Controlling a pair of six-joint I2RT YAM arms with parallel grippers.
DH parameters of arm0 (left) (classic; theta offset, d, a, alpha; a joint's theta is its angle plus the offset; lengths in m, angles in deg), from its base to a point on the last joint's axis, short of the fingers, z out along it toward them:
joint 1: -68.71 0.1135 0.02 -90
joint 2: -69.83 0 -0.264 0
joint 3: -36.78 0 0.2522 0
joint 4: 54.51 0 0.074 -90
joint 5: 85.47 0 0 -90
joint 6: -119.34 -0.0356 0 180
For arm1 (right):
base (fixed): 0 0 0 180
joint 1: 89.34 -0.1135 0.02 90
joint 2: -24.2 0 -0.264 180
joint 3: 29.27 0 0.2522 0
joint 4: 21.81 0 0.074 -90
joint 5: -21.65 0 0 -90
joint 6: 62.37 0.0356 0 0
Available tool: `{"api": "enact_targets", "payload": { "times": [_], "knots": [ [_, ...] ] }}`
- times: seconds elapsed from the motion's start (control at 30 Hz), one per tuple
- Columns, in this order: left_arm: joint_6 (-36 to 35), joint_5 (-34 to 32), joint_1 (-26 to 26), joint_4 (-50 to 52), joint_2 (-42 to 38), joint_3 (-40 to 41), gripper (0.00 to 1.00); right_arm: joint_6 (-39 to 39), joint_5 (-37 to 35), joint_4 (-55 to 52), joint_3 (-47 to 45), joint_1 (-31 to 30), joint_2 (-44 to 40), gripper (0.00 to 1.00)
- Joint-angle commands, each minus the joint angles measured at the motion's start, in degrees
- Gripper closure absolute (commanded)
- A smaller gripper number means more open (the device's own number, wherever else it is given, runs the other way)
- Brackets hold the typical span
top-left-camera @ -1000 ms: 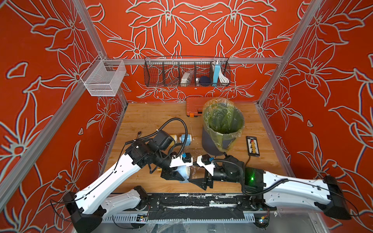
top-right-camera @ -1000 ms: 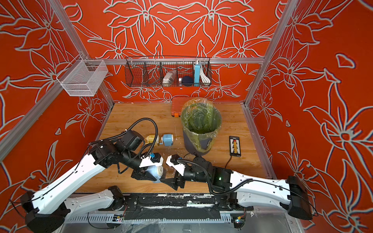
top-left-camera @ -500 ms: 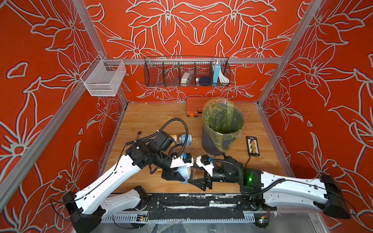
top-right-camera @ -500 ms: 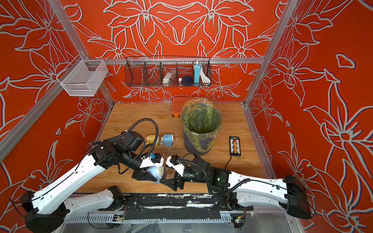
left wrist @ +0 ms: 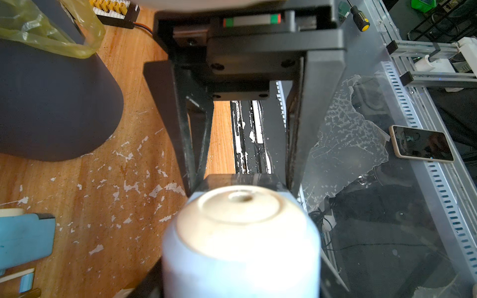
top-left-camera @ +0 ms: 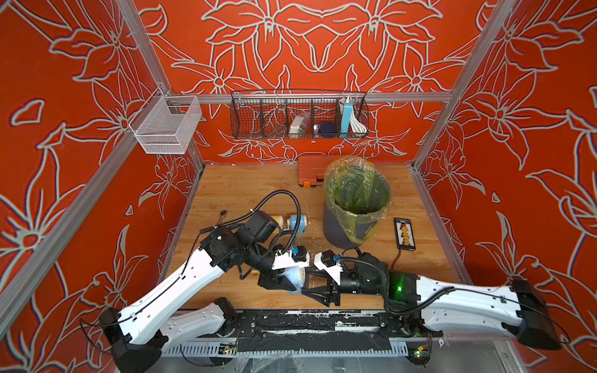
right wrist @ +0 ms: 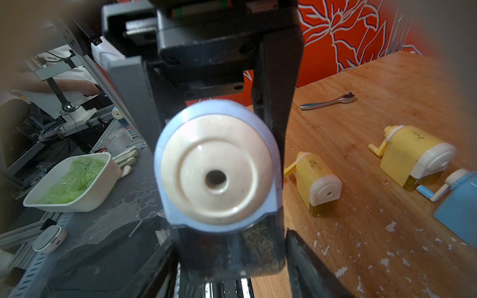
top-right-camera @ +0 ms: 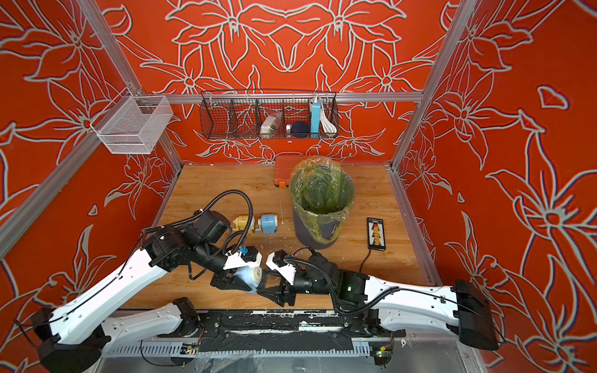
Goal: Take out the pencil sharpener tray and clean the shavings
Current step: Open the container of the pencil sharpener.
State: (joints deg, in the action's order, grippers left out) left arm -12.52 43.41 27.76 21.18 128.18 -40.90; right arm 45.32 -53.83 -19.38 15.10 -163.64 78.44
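Note:
My left gripper (top-left-camera: 287, 281) is shut on a light blue pencil sharpener (top-left-camera: 296, 276) with a cream front (right wrist: 216, 170), held off the table near the front edge. Under its body sits the dark see-through tray (right wrist: 229, 250), still in the sharpener, with brownish shavings (right wrist: 255, 240) showing inside. My right gripper (top-left-camera: 307, 284) faces the sharpener head-on, and its fingers (left wrist: 196, 154) are closing around the tray (left wrist: 242, 180). Whitish shavings (left wrist: 129, 185) also lie scattered on the wooden table (top-left-camera: 232, 193).
A dark bin (top-left-camera: 336, 226) lined with a yellow-green bag stands behind the grippers. Two yellow sharpeners (right wrist: 317, 185) (right wrist: 413, 157) and a blue one (right wrist: 459, 203) sit on the table, with a ratchet wrench (right wrist: 327, 102), an orange case (top-left-camera: 310, 171) and a black connector board (top-left-camera: 403, 232).
My right gripper's jaws have closed in from wide open towards the sides of the tray, and the right arm has crept slightly towards the sharpener. The left arm holds still.

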Motion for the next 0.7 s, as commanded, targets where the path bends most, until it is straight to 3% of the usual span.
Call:
{"api": "enact_targets", "payload": {
  "times": [0.0,0.13,0.5,0.67],
  "knots": [
    [0.12,1.82,-0.36,0.54,-0.62,0.46,1.00,0.85,-1.29,0.64,-0.80,-0.22,-1.54,0.41],
    [0.20,1.82,-0.44,0.74,-0.77,0.64,1.00,0.94,-1.86,-0.25,-0.51,-0.21,-2.28,0.48],
    [0.95,2.00,-0.72,-0.13,-1.15,1.69,1.00,1.81,-0.65,1.78,0.07,-0.14,-0.02,0.48],
    [1.08,1.85,-0.97,-0.20,-1.18,2.13,1.00,1.99,-0.81,1.49,0.87,-0.22,0.78,0.65]
  ]
}}
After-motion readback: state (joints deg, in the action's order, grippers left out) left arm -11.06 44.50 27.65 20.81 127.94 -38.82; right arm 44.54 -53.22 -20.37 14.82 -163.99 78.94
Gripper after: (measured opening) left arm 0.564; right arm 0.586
